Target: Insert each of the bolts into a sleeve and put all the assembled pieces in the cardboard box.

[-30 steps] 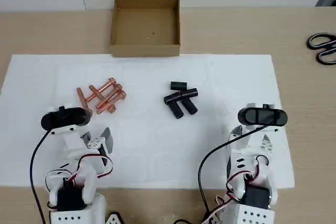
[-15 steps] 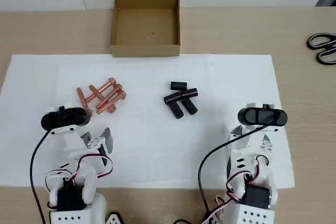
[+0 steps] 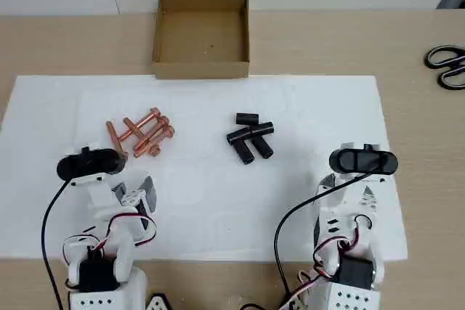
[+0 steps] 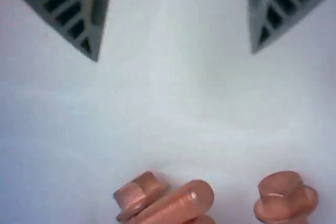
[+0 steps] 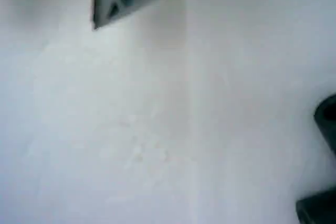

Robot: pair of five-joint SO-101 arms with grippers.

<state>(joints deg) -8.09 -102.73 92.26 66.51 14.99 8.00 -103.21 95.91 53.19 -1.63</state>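
1. Nothing shifts between the earlier high views and this one: both arms keep their places at the near edge of the white sheet [image 3: 312, 107], and no part has budged.
2. Spread wide and pinching nothing, the left gripper [image 4: 176, 53] hangs over bare sheet. The copper bolts [image 3: 142, 134] lie in a loose heap just ahead of it, on the way to the cardboard box [image 3: 202, 69].
3. Most of the bolts slant diagonally across the sheet, so a grab likely calls for a wrist turn.
4. Black sleeves [image 3: 251, 139] cluster between the arms, ahead and to the left of the right gripper [image 3: 367, 192], and nearer that arm. Whether it is spread or pressed together cannot be told.
5. Beyond the sheet's far edge the box stands empty and nothing is joined yet. The left arm looks best placed for a bolt, the right for a sleeve.
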